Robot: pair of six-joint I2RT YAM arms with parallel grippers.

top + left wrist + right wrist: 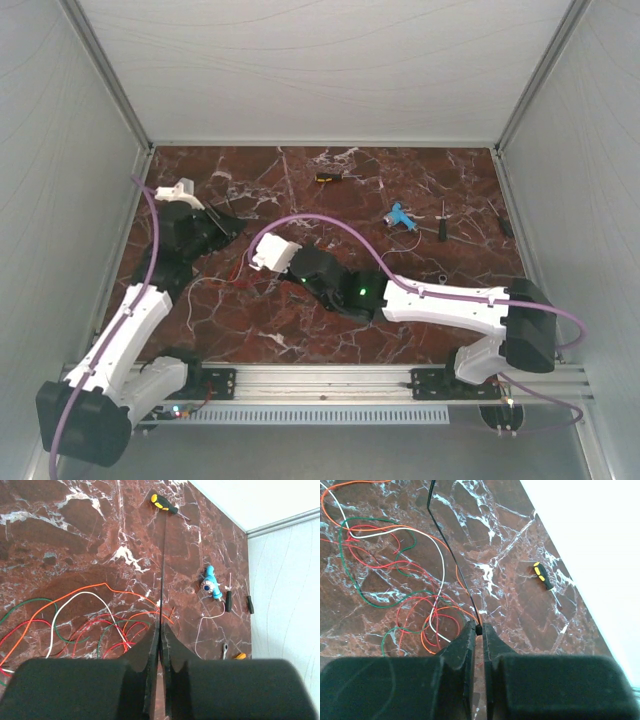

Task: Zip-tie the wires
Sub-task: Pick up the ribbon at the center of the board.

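Wires sprawl frame-left of my right end effector; it and my left end effector each clamp the black zip tie stretched between them.

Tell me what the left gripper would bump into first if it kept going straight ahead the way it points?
Probably the orange wire crossing just past the tips of the left gripper. Farther along lies the yellow-and-black screwdriver. Its height is unclear, so it might pass over.
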